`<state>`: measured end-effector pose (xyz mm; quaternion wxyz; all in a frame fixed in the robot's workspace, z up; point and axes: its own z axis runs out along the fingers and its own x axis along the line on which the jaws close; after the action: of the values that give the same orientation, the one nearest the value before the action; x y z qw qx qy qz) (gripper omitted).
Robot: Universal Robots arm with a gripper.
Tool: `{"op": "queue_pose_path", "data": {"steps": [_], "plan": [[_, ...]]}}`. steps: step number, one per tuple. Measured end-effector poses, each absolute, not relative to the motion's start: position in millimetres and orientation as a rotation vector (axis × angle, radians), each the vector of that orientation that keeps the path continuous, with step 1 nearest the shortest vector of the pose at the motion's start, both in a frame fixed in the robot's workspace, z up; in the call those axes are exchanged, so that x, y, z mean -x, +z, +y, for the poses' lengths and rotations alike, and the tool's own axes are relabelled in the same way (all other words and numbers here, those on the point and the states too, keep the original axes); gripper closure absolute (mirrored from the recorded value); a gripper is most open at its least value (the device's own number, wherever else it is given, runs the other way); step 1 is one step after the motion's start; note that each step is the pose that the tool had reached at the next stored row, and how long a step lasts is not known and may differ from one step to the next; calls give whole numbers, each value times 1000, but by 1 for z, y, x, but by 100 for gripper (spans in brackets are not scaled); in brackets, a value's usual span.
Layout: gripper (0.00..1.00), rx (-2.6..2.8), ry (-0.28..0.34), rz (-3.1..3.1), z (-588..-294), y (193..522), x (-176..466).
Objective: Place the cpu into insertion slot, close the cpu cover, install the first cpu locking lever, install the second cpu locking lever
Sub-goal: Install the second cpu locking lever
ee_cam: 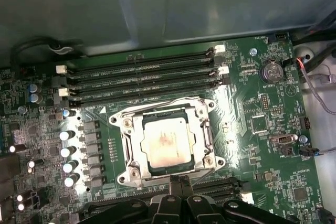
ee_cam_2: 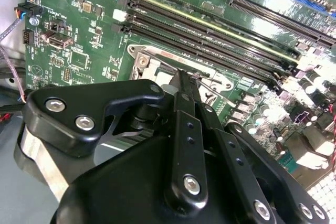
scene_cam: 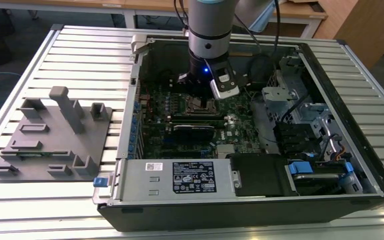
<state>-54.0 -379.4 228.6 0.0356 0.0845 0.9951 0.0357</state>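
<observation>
In the first wrist view the cpu [ee_cam: 165,142] lies flat in the insertion slot [ee_cam: 124,176], its silvery top showing through the cut-out of the cpu cover [ee_cam: 132,141], which lies down over it. A thin locking lever [ee_cam: 207,132] runs along one side of the cover. My gripper [ee_cam: 180,179] hovers at the socket's edge with its black fingers pressed together and nothing between them. In the second wrist view the gripper [ee_cam_2: 181,75] points at the socket's metal frame [ee_cam_2: 144,61], next to a thin lever rod [ee_cam_2: 219,96]. In the exterior view the arm [scene_cam: 209,30] stands over the socket [scene_cam: 199,105].
The green motherboard [scene_cam: 158,125] sits inside an open computer case [scene_cam: 352,65] on a slatted table [scene_cam: 45,200]. Long black memory slots [ee_cam: 142,77] run beside the socket. Capacitors [ee_cam: 67,150] line another side. A grey fixture tray [scene_cam: 52,145] rests at the exterior view's left.
</observation>
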Motion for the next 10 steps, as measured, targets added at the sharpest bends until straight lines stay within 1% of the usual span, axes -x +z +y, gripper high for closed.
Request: {"op": "queue_pose_path", "data": {"steps": [10], "plan": [[90, -250, 114, 3058, -385, 228, 54]]}}
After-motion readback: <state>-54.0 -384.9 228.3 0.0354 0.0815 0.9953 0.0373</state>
